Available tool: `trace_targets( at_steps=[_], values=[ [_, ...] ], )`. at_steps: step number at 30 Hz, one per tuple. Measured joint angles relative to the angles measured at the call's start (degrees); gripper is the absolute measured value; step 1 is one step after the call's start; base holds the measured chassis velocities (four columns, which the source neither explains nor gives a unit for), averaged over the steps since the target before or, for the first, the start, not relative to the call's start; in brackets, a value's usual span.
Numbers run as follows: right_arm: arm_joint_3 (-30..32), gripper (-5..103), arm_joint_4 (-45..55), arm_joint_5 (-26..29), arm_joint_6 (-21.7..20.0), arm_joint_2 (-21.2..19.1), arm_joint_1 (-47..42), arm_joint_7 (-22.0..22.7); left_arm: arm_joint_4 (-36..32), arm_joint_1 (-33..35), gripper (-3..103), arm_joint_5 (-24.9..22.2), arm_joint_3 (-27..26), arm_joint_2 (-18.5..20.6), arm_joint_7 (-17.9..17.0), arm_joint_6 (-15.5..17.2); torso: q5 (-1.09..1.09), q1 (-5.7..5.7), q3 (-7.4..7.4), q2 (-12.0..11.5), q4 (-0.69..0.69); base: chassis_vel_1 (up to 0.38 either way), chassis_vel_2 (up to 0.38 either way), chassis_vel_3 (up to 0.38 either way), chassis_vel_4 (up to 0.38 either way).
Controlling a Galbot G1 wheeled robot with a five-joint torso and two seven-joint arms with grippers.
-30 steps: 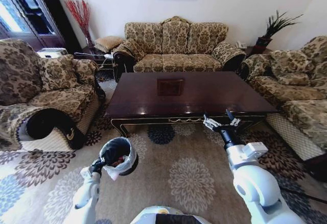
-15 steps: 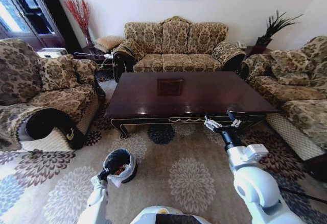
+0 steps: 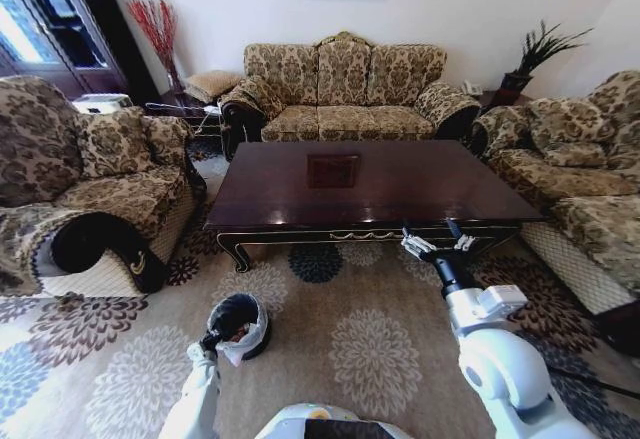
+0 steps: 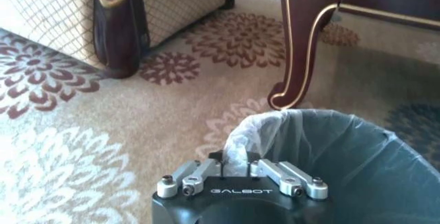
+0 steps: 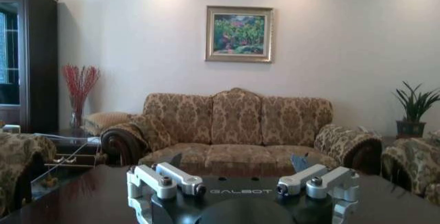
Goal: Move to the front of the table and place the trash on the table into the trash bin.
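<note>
Head camera: high, looking forward and down over the bench [image 3: 370,184] toward the sofa [image 3: 345,84]. Left wrist camera: low, close behind its pincer [image 4: 237,170], facing carpet. Right wrist camera: bench height, facing the same sofa [image 5: 237,126].

The word "GALBOT" stands on the left gripper [image 4: 237,178] (in pale letters) and also on the right gripper [image 5: 237,175].

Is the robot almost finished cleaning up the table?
Nearly, it looks like. The table top shows no trash, and some scraps lie inside the trash bin. The left tool is starting to open on the bin's plastic bag, with the bin resting on the carpet. The right tool waits open at the table's front edge. Left: letting go of the bin.
</note>
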Motion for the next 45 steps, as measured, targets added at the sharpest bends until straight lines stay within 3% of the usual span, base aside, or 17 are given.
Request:
trace_targets(
  at_steps=[6, 11, 14, 15, 17, 19, 20, 22, 23, 27, 28, 31, 35, 38, 40, 45],
  values=[
    [-0.3, 100, -0.1, 0.2, 0.0, 0.2, 0.8, 0.0, -3.4, 2.4, 48, -2.8, -0.5, 0.0, 1.1, 1.7, -0.03, 0.0, 0.0, 0.0, -0.03, 0.0, 0.0, 0.0, 0.0],
    [-0.3, 100, -0.4, 0.3, 0.2, 0.3, 0.8, 0.0, -9.7, 5.5, 58, -5.0, -1.1, -0.1, 0.8, 3.2, -0.04, 0.0, 0.0, 0.0, 0.0, 0.0, 0.0, 0.0, 0.0],
    [-0.4, 100, -0.6, 0.3, 0.5, 0.5, 0.9, -0.2, -21.4, 9.5, 75, -7.6, -1.7, -0.1, -0.3, 6.1, -0.02, 0.0, 0.0, 0.0, -0.01, 0.0, 0.0, 0.0, 0.0],
    [-0.4, 100, -0.6, 0.3, 0.5, 0.5, 0.9, -0.2, -21.4, 9.5, 75, -7.6, -1.7, -0.1, -0.3, 6.1, -0.02, 0.0, 0.0, 0.0, -0.01, 0.0, 0.0, 0.0, 0.0],
    [-0.6, 100, -0.6, 0.2, 0.5, 0.6, 1.0, -0.2, -28.1, 10.9, 85, -6.5, -2.4, -0.1, -1.5, 5.6, -0.02, 0.0, 0.0, 0.0, -0.03, 0.0, 0.0, 0.0, 0.0],
    [-0.6, 100, -0.5, 0.2, 0.5, 0.6, 1.0, -0.2, -30.8, 11.4, 85, -5.7, -2.7, -0.2, -1.7, 5.4, -0.04, 0.0, 0.0, 0.0, -0.02, 0.0, 0.0, 0.0, 0.0],
    [-0.6, 100, -0.5, 0.1, 0.5, 0.6, 1.1, -0.3, -35.4, 12.5, 96, -5.3, -3.1, -0.4, -1.8, 5.4, -0.04, 0.0, 0.0, 0.0, -0.03, 0.0, 0.0, 0.0, 0.0],
    [-0.3, 100, -0.4, -0.6, 0.2, 0.6, 0.9, -0.3, -45.0, 15.3, 98, -5.5, -3.9, -1.0, -1.7, 6.5, -0.02, 0.0, 0.0, 0.0, -0.02, 0.0, 0.0, 0.0, 0.0],
    [-0.3, 100, -0.4, -0.6, 0.2, 0.6, 0.9, -0.3, -45.0, 15.3, 98, -5.5, -3.9, -1.0, -1.7, 6.5, -0.02, 0.0, 0.0, 0.0, -0.02, 0.0, 0.0, 0.0, 0.0],
    [0.6, 100, -0.2, -1.7, -2.2, 1.5, -0.1, -0.9, -63.6, 22.6, 100, -6.3, -5.0, -5.5, 0.7, 10.8, -0.01, 0.0, 0.0, 0.0, -0.02, 0.0, 0.0, 0.0, 0.0],
    [0.6, 100, -0.2, -1.7, -2.2, 1.5, -0.1, -0.9, -63.6, 22.6, 100, -6.3, -5.0, -5.5, 0.7, 10.8, -0.01, 0.0, 0.0, 0.0, -0.02, 0.0, 0.0, 0.0, 0.0],
    [0.6, 100, -1.5, -4.8, -0.8, 2.5, -0.9, -1.6, -72.8, 26.6, 100, -5.1, -3.9, -9.8, 1.0, 12.5, -0.02, -0.01, 0.0, 0.0, -0.03, 0.0, 0.0, 0.0, 0.0],
    [0.5, 100, -1.9, -5.5, -0.3, 2.9, -1.4, -2.0, -76.1, 27.9, 100, -3.9, -3.2, -11.3, 0.8, 13.6, -0.02, 0.0, 0.0, 0.0, 0.01, 0.0, 0.0, 0.0, 0.0],
    [0.1, 100, -2.0, -5.6, 0.0, 3.3, -2.4, -2.3, -77.9, 28.1, 100, 2.9, -2.5, -11.7, 0.2, 12.9, -0.02, 0.0, 0.0, 0.0, -0.02, -0.039, -0.034, 0.042, 0.044],
    [-0.1, 100, -2.0, -5.7, 0.2, 3.4, -2.7, -2.3, -77.8, 28.0, 100, 4.7, -2.3, -11.7, 0.1, 12.1, -0.02, 0.0, 0.0, 0.0, -0.03, -0.092, -0.083, 0.086, 0.073],
    [-1.6, 100, -1.7, -6.2, 0.5, 4.0, -3.6, -2.3, -77.3, 28.6, 100, 5.6, -2.2, -11.6, -0.5, 10.9, -0.04, 0.0, 0.0, 0.0, -0.02, -0.159, -0.142, 0.164, 0.18]
  ],
)
